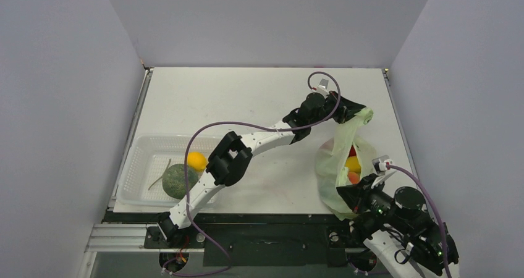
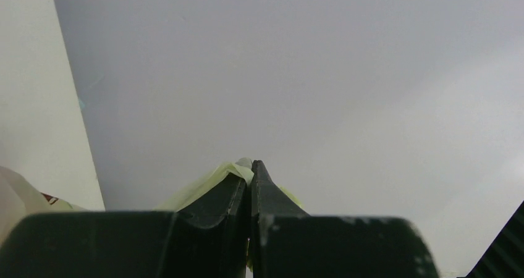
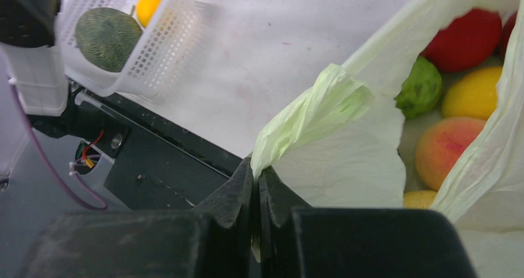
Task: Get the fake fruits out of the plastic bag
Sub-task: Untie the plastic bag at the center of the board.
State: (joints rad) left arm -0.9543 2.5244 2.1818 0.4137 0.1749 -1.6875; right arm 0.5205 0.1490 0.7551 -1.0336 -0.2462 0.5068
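Note:
The pale yellow-green plastic bag (image 1: 338, 160) lies at the right of the table, its mouth held open between my two grippers. My left gripper (image 1: 363, 114) is shut on the far handle; the film shows between its tips in the left wrist view (image 2: 213, 182). My right gripper (image 1: 346, 199) is shut on the bag's near edge (image 3: 321, 105). Inside the bag I see a red fruit (image 3: 466, 40), a light green one (image 3: 420, 89), a yellow one (image 3: 474, 94), an orange-pink one (image 3: 442, 145) and another yellow one (image 3: 420, 199). From above, red, yellow and orange fruits (image 1: 352, 164) show in the opening.
A clear white latticed basket (image 1: 141, 164) stands at the table's left front, holding a dark green melon (image 1: 179, 180) and a yellow-orange fruit (image 1: 196, 160); it also shows in the right wrist view (image 3: 157, 49). The table's black front rail (image 3: 167, 167) lies below my right gripper.

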